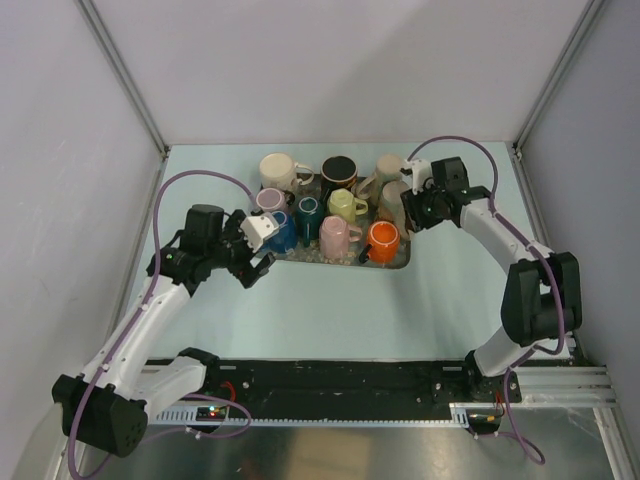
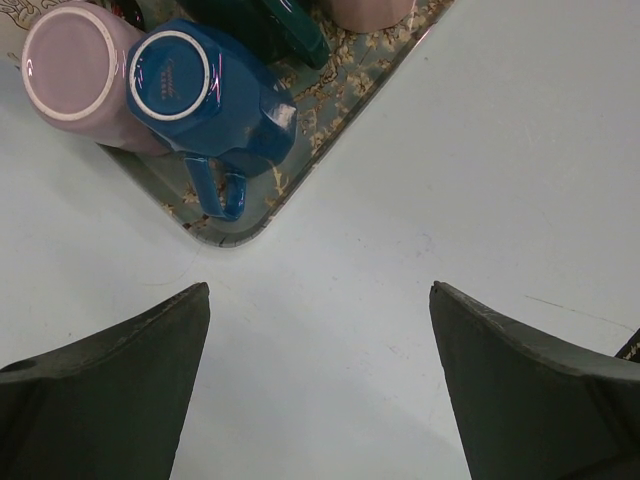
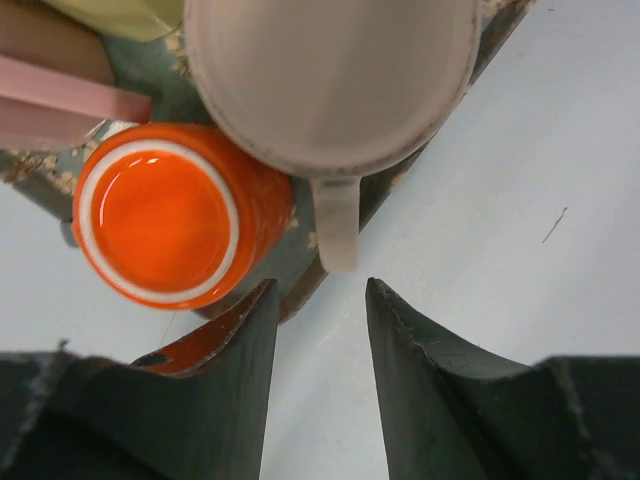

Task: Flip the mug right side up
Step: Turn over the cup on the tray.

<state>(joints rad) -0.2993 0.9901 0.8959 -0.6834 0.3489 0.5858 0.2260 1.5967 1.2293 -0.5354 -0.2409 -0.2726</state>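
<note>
Poising the right gripper (image 3: 320, 290) just short of the handle (image 3: 338, 225) of the beige mug (image 3: 330, 80), its dark wedge-shaped fingers (image 3: 230, 380) a slim gap apart, clasping nothing. Resting that mug, smooth and matte with a speckled rim, at the right end of the patterned tray (image 3: 298, 255), just beside a glossy orange mug (image 3: 165, 220). Spreading the left gripper (image 2: 320, 290) wide over pale table (image 2: 450, 150), grasping nothing, near a faceted blue mug (image 2: 215, 100).

Mugs stand packed together on the tray (image 1: 340, 264), with no passage between them. Bare tabletop (image 1: 330, 310) gives access along the tray's near edge. Just ahead of the right claw (image 3: 320, 285), the beige mug (image 3: 330, 70) points its handle (image 3: 338, 225) at the finger gap, and the orange mug (image 3: 165, 225) crowds one finger. The left claw (image 2: 318, 288) hangs over bare tabletop, with the blue mug (image 2: 215, 95) ahead.
</note>
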